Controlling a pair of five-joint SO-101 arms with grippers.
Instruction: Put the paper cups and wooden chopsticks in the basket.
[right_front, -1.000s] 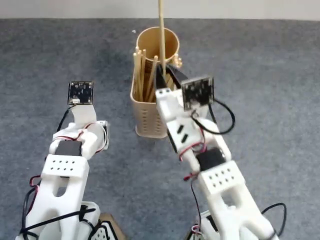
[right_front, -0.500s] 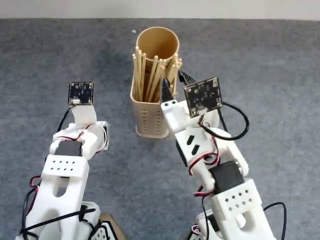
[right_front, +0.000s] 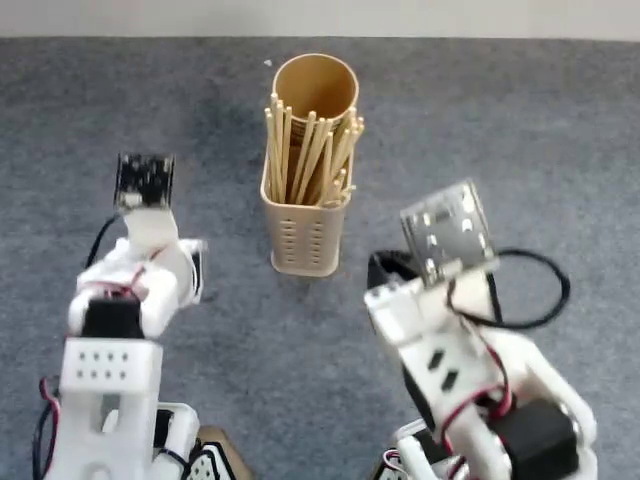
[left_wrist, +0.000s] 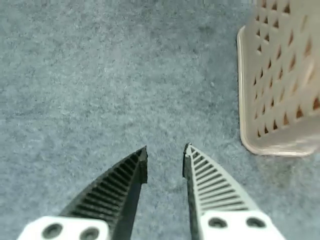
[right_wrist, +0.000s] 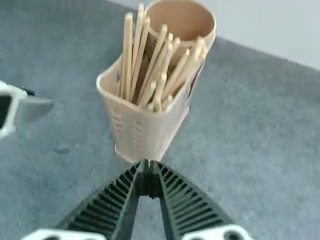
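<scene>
Grey felt-like cloth is covering the surface, with a pale wall running along its far edge. A perforated basket is standing upright on it, between the two arms and a little farther out. Wooden chopsticks are leaning in a bundle inside the basket, their tips sticking out above its rim. A paper cup is sitting upright at the basket's far end, mouth up. The left fingers are hanging over bare cloth just beside the basket, parted by a narrow gap and holding nothing. The right fingers are pointing at the basket from the near side, apart from it, with tips pressing together and gripping nothing.
</scene>
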